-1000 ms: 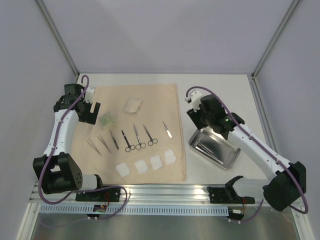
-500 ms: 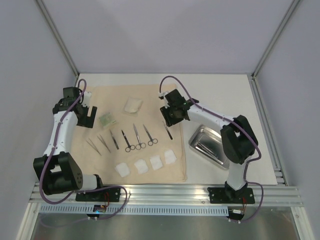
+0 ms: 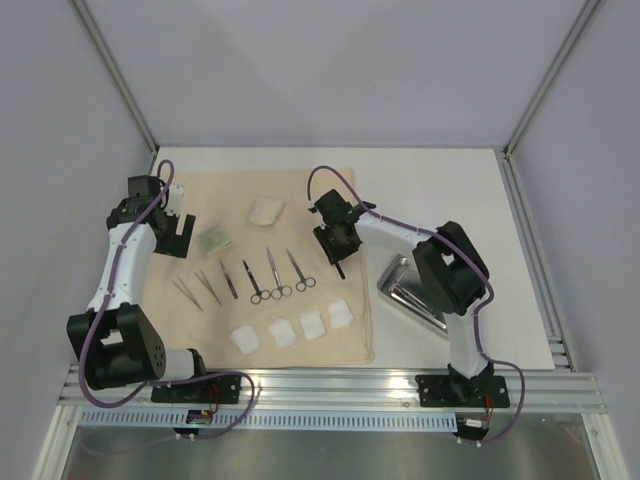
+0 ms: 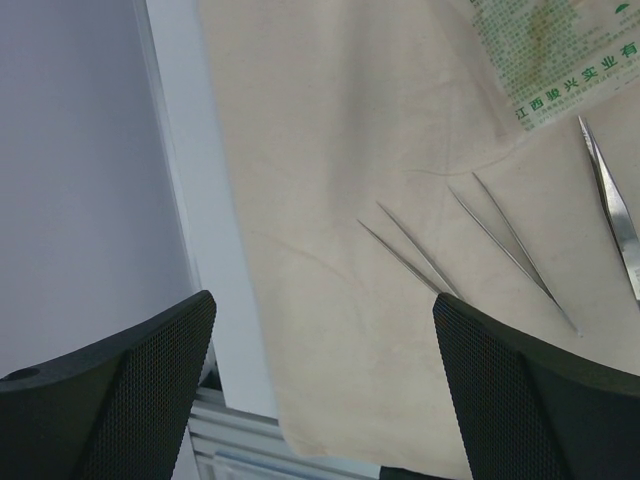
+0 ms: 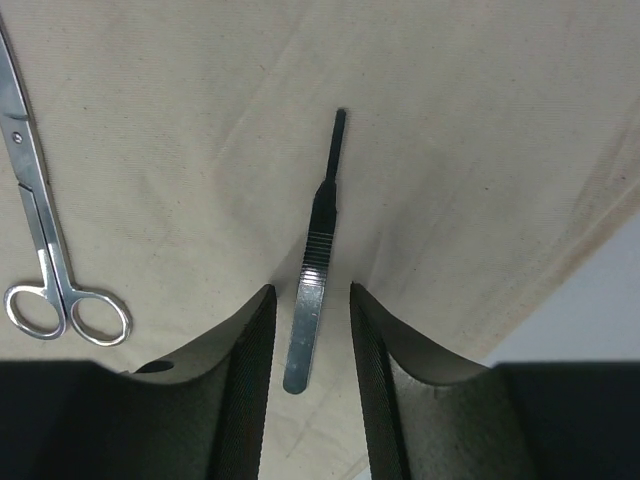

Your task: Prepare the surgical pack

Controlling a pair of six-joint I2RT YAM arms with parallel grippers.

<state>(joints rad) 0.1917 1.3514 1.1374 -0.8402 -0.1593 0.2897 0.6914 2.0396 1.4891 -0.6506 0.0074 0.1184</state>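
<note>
Cloth (image 3: 225,195) lies on white table (image 3: 440,180), grey walls (image 3: 330,70) around; left gripper (image 4: 325,320) gapes, right gripper (image 5: 312,300) straddles scalpel (image 5: 318,225), jaws apart.

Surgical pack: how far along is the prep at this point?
Looks early. Done: the beige cloth lies spread flat with scissors, tweezers and gauze squares laid out on it. In hand: the right gripper straddles the scalpel handle, jaws open either side, not yet gripping; the left gripper hangs open over the cloth's left edge. Left: instruments and gauze lie outside the steel tray, and the cloth is not wrapped.
</note>
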